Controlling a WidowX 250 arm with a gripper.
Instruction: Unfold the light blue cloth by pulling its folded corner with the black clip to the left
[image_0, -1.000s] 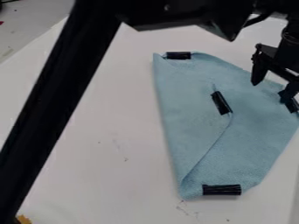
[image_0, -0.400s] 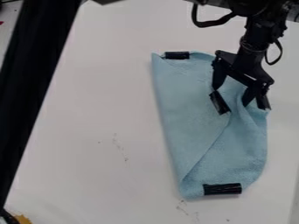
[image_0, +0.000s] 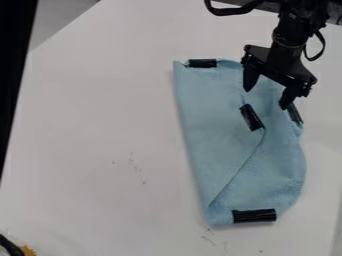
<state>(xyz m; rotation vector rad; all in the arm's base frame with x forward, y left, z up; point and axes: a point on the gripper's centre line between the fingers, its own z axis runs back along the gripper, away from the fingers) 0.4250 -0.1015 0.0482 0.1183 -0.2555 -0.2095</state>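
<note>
The black gripper (image_0: 267, 98) hangs over the upper right part of a light blue cloth (image_0: 210, 135), its two fingers spread apart. Its right fingertip is beside a black clip (image_0: 294, 114) on the cloth's right edge; whether they touch, I cannot tell. Below the left fingertip, a second black clip (image_0: 252, 117) sits on the folded-in corner near the cloth's middle. Another clip (image_0: 202, 63) is at the top left corner, and one more black clip (image_0: 254, 216) lies across the bottom edge. A diagonal fold line runs down to the lower left.
The cloth lies on a white table (image_0: 87, 150) with faint marks on it. A black bar (image_0: 15, 65) runs down the left edge of the view. At the bottom left corner are a black object and a small orange-yellow piece (image_0: 27, 250).
From the right edge, the gripper has moved left, and the cloth's right edge with its clip has shifted inward. Most recently the gripper rose slightly off the clip. The black bar moved left.
</note>
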